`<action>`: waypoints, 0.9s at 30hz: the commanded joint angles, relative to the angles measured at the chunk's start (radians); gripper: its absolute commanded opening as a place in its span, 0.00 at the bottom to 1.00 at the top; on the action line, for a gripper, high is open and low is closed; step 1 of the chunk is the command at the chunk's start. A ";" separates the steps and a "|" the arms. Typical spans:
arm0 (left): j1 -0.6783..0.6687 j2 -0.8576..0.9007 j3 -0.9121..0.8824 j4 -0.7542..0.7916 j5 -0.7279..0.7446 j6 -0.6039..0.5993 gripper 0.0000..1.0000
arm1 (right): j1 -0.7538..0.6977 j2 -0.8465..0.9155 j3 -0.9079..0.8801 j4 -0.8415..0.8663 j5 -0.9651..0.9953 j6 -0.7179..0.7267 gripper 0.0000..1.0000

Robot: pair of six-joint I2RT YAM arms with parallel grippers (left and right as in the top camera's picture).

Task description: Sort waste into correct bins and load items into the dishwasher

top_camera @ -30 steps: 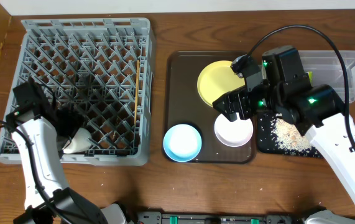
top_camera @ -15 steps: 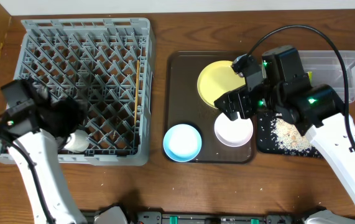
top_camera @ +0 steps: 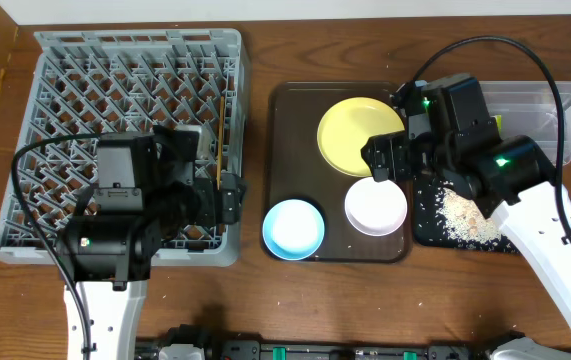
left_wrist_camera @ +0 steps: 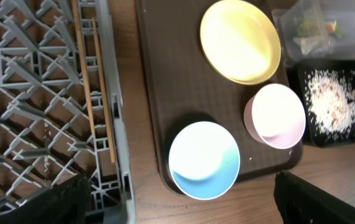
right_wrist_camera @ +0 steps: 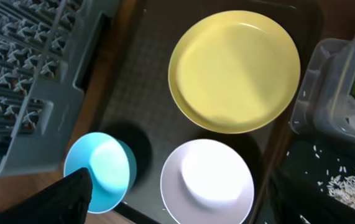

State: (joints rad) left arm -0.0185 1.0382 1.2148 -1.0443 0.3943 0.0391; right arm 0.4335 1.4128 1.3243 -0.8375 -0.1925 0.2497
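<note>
Left jaws are spread wide and empty in the left wrist view, at the right edge of the square grey plastic dish rack (top_camera: 135,60). Right jaws show both fingers, set wide apart, so they seem released and empty, near the small white bowl (right_wrist_camera: 207,182). That bowl, the round yellow plate (top_camera: 360,135) and the light blue bowl (top_camera: 293,227) sit on the dark brown serving tray (left_wrist_camera: 165,93). The left wrist view alone shows two thin wooden chopsticks (left_wrist_camera: 84,68) clearly, and the snack wrapper (left_wrist_camera: 317,28) in the clear plastic tub (top_camera: 555,105). Rice-like scraps (top_camera: 460,215) lie in the glossy black tray (top_camera: 423,235).
</note>
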 commanded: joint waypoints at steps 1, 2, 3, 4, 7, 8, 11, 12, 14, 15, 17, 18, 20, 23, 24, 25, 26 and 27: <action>-0.011 0.002 0.020 -0.002 -0.025 0.032 0.95 | 0.012 -0.014 0.003 -0.003 0.020 0.019 0.89; -0.011 0.002 0.020 -0.003 -0.025 0.032 0.95 | 0.012 -0.014 0.003 -0.004 0.020 0.019 0.93; -0.011 0.003 0.020 -0.002 -0.024 0.032 0.95 | 0.012 -0.014 0.003 -0.004 0.020 0.019 0.99; -0.011 0.003 0.020 0.004 -0.010 0.019 0.95 | 0.012 -0.014 0.003 -0.003 0.020 0.019 0.99; -0.011 0.005 0.020 0.005 -0.007 0.012 0.95 | 0.012 -0.014 0.003 -0.003 0.014 0.020 0.99; -0.011 0.006 0.020 0.005 -0.007 0.012 0.96 | 0.012 -0.014 0.003 -0.004 -0.001 0.020 0.99; -0.011 0.006 0.020 0.005 -0.007 0.013 0.96 | 0.013 -0.014 0.003 -0.005 -0.051 0.019 0.99; -0.011 0.006 0.020 0.005 -0.007 0.012 0.96 | 0.013 -0.014 0.003 -0.005 -0.051 0.019 0.99; -0.011 0.006 0.020 0.005 -0.007 0.012 0.96 | 0.013 -0.014 0.003 -0.005 -0.051 0.019 0.99; -0.011 0.006 0.020 0.005 -0.007 0.012 0.96 | 0.013 -0.014 0.003 -0.006 -0.051 0.019 0.99; -0.011 0.006 0.020 0.005 -0.007 0.012 0.96 | 0.013 -0.014 0.003 -0.048 -0.047 0.018 0.99; -0.011 0.006 0.020 0.005 -0.007 0.012 0.96 | 0.013 -0.014 0.003 -0.056 -0.048 0.019 0.99; -0.011 0.006 0.020 0.005 -0.007 0.012 0.96 | 0.010 -0.016 0.003 -0.108 -0.009 -0.008 0.99; -0.011 0.006 0.020 0.005 -0.007 0.012 0.96 | -0.001 -0.042 0.003 -0.097 0.002 -0.077 0.99; -0.011 0.006 0.020 0.005 -0.007 0.013 0.96 | -0.003 -0.058 0.003 -0.089 0.005 -0.118 0.99; -0.011 0.006 0.020 0.005 -0.007 0.012 0.96 | -0.003 -0.079 0.003 -0.075 0.013 -0.171 0.99; -0.011 0.006 0.020 0.005 -0.007 0.012 0.96 | -0.003 -0.118 0.000 -0.054 0.029 -0.238 0.99; -0.011 0.006 0.020 0.005 -0.007 0.012 0.96 | -0.002 -0.161 -0.012 -0.025 0.057 -0.282 0.99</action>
State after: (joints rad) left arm -0.0246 1.0420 1.2148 -1.0397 0.3862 0.0517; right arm 0.4309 1.3735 1.3235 -0.9081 -0.1963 0.1520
